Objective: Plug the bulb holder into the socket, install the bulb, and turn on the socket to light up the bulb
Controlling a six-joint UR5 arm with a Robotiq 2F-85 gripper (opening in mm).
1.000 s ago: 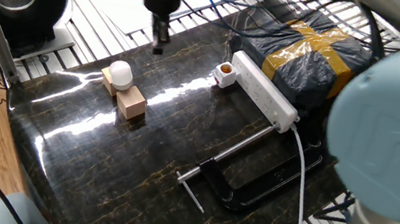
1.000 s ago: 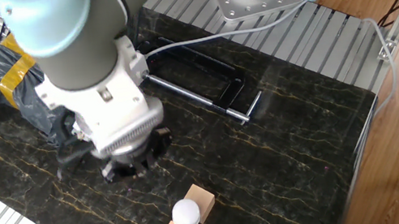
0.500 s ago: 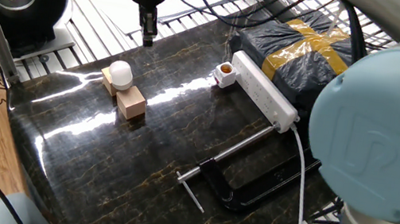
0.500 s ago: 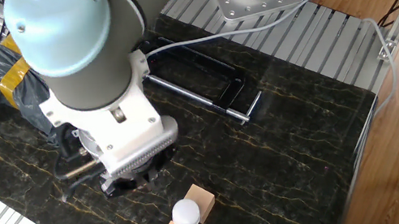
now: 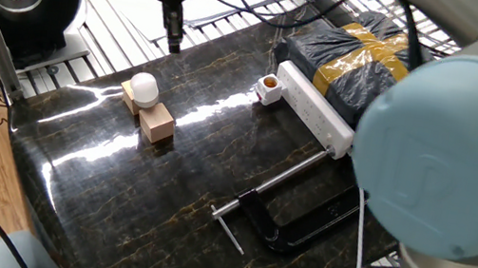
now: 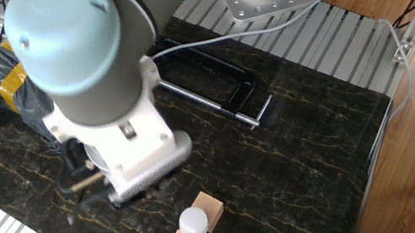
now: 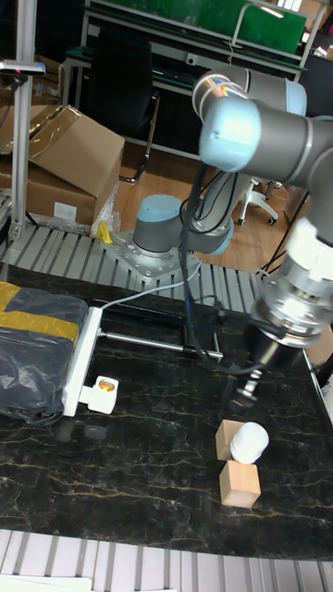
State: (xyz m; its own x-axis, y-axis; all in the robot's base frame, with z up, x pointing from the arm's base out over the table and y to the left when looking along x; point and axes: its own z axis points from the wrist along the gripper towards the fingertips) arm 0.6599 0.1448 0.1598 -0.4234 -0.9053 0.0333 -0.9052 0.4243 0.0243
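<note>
1. The bulb holder (image 5: 269,85) already sits against the end of the socket (image 5: 317,111), its copper opening facing up and bare. From these views it looks plugged in, so I judge the first step done, though how fully it is seated cannot be told.

2. The bulb (image 5: 143,88) is not yet installed. It rests between two wooden blocks (image 5: 157,124) on the worktop (image 5: 194,175), below the gripper (image 5: 174,40) and a little to its side, near but apart from it. The tall fixed view shows the same: the gripper (image 7: 248,392) hangs just above the bulb (image 7: 248,440), not touching.

3. The gripper carries nothing. Its fingers look close together, a narrow stance, but they are small and blurred, so I cannot tell whether they are fully closed. In the other fixed view the arm's wrist hides them altogether, while the bulb (image 6: 193,221) shows plainly.

4. The bulb holder and socket lie well away from the gripper, across the worktop toward the black bag (image 5: 366,63). A black clamp (image 5: 288,221) lies farther off still.

5. Left to do, as I judge it: grasp the bulb, carry it to the holder, screw it in, then press the socket's switch. No light shows anywhere.
</note>
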